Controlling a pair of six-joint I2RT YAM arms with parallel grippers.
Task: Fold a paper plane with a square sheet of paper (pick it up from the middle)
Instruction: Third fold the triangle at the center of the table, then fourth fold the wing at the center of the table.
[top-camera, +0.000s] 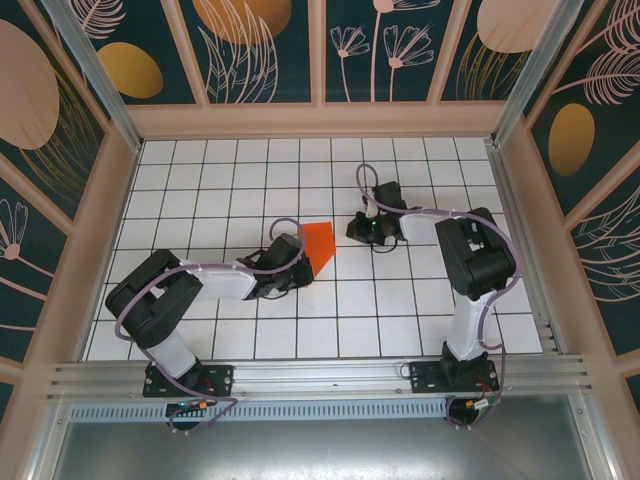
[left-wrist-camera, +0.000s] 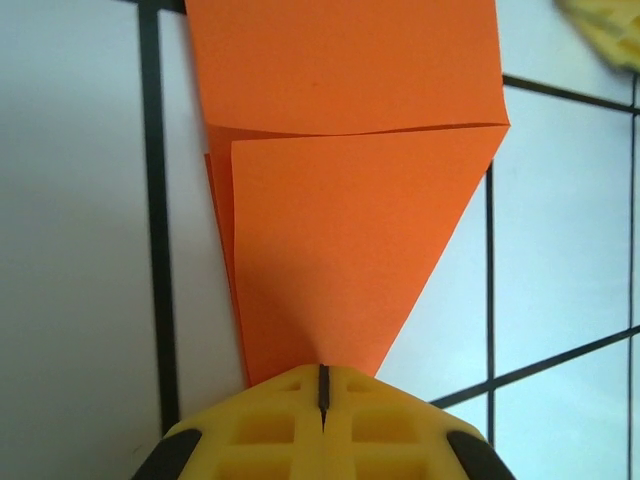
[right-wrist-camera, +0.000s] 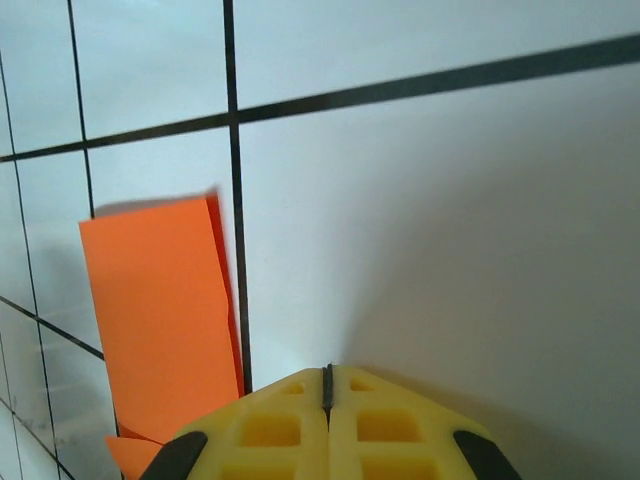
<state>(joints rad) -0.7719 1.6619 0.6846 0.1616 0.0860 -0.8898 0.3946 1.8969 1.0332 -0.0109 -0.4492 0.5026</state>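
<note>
I'm seeing a white, black-gridded bench (top-camera: 200, 180) sitting inside dark teal floral wall panels (top-camera: 275, 60), a ribbed aluminium rail (top-camera: 320, 372) edging it.

Folded paper (left-wrist-camera: 340, 250) plain orange-red; table (top-camera: 200, 180) white, black grid; left claw (left-wrist-camera: 323, 378), right claw (right-wrist-camera: 327, 378) yellow

Top external: looking down from above and behind the arm bases, taking in the gridded table (top-camera: 200, 170). Left wrist: facing down, very near, onto the folded orange paper (left-wrist-camera: 350, 250). Right wrist: equally near, catching that paper lower left; all three sharing it.
</note>
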